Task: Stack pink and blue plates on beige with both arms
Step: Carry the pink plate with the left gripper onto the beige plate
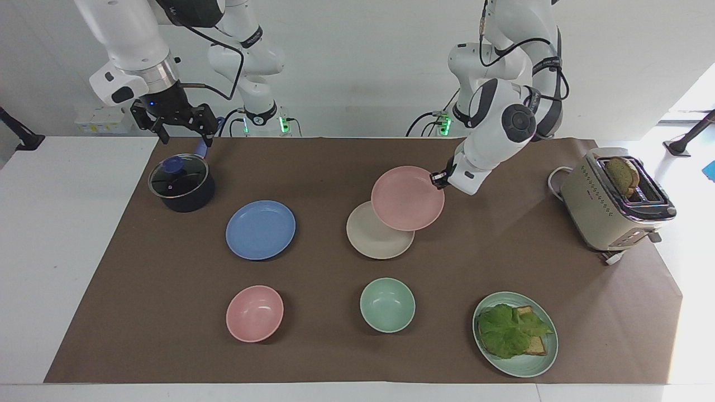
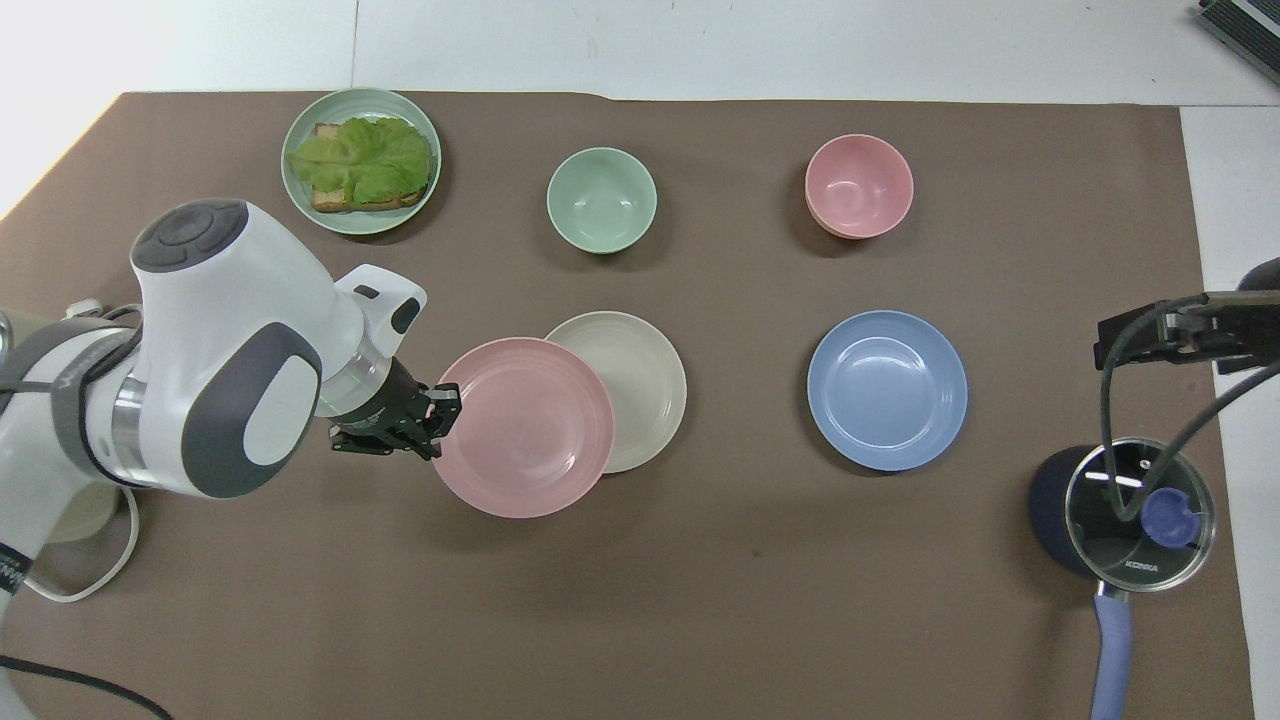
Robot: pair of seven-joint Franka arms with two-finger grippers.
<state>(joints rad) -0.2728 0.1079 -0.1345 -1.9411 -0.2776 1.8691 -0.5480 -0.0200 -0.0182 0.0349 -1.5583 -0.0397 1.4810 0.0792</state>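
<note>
- While the left end effector [image 1: 435, 178] carries the pink plate [image 1: 407, 197] by its rim, clenched on it and raised, the plate overlaps the beige plate [image 1: 373, 239] only partly; centre it before lowering.
- Blue plate [image 1: 260, 229] lies flat on the worktop [image 1: 324, 167] beside the beige, toward the right arm's end.
- Right end effector [image 1: 180, 131] hangs released over the pot [image 1: 181, 183], waiting.
- Open cloth surrounds the beige plate; the green bowl [image 1: 387, 305] sits farther from the robots.

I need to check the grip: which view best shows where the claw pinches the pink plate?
The overhead view: the left claw meets the pink plate at its rim, unobstructed. In the facing view the wrist hides most of that claw.
</note>
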